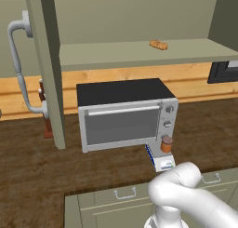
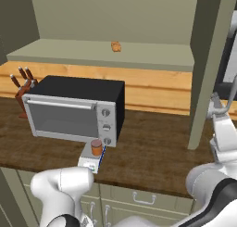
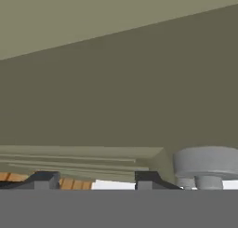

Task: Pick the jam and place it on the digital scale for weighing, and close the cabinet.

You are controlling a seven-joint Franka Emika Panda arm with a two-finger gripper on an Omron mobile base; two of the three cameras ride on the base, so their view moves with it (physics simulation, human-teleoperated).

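In the left base view, the left door (image 1: 46,69) of the cabinet (image 1: 139,52) is standing wide open, edge-on to the camera, with its long curved handle (image 1: 18,69) sticking out to the left. Just behind that door a knife block (image 1: 45,110) is sitting on the dark wooden counter (image 1: 28,166). Inside the cabinet, a single pastry (image 1: 158,45) is lying on the otherwise bare shelf, toward the right.

Below the shelf, the silver toaster oven (image 1: 125,113) is standing on the counter with its glass door shut. Right in front of the oven's knob side, the digital scale (image 1: 160,161) is lying flat, and the jam (image 1: 167,144) is standing upright on its platform, lid on top. Drawers (image 1: 125,199) are running along under the counter's edge.

In the right base view, the cabinet's right door (image 2: 208,64) is also hanging open, edge-on, to the right of the oven. The claw (image 2: 217,111) is reaching up beside the lower end of this door, next to a curved grey handle (image 2: 229,103). In the hand view, the two dark fingertips (image 3: 44,179) are pointing at the door's panelled face, with a handle mount (image 3: 207,164) showing at the lower right. The fingertips are standing well apart with nothing between them, so the claw is open.
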